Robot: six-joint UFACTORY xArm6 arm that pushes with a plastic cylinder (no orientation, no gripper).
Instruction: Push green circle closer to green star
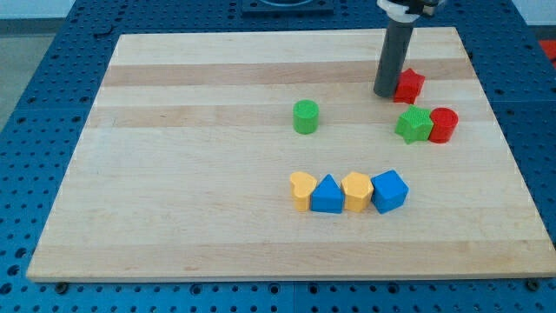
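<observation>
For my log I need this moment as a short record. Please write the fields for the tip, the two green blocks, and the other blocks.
tip: my tip rests near the view's top right, against the left side of the red block
green circle: alone near the board's middle, left of the tip
green star: below the tip, touching the red cylinder on its right
gap: circle and star are apart
row below: yellow heart, blue triangle, yellow block, blue cube, side by side

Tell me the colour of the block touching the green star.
Red: the cylinder beside the green star, camera view.
</observation>
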